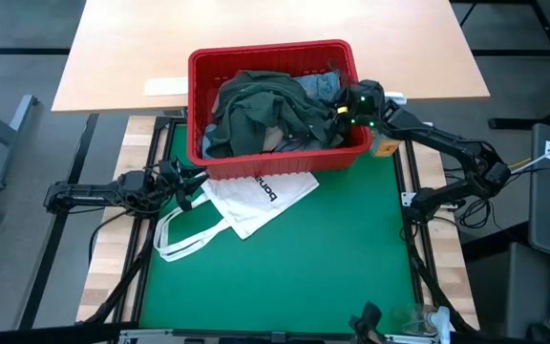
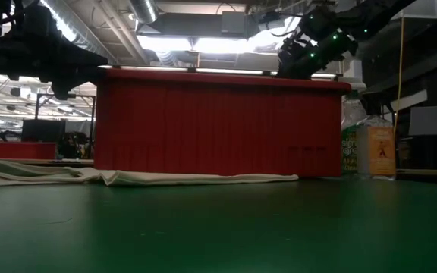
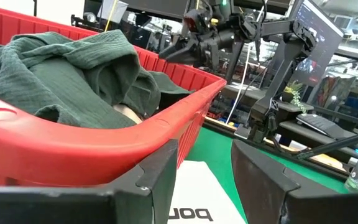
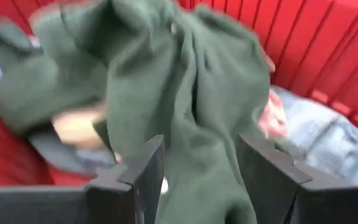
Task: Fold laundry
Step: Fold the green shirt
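Observation:
The laundry lies piled in a red basket (image 1: 273, 48) at the far edge of the green mat. On top is a dark green top (image 1: 256, 110); light blue jeans (image 4: 328, 143), something pink (image 4: 271, 117) and beige cloth (image 4: 76, 127) lie under it. My right gripper (image 1: 347, 110) hangs over the basket's right end, open over the green top (image 4: 191, 93). My left gripper (image 1: 194, 186) waits open at the table's left, level, pointing at the basket's near wall (image 3: 73, 149), with nothing between its fingers. My right gripper holds nothing yet; its two fingers are open over the dark green top (image 4: 197, 168). The fingers slant down into the basket from the table's right. The cloth lies in loose folds on the pile.
A white tote bag (image 1: 256, 201) with black lettering lies flat on the mat just in front of the basket, beside my left gripper. A bottle with an orange label (image 2: 378, 148) stands right of the basket. The near half of the green mat (image 1: 285, 277) is bare.

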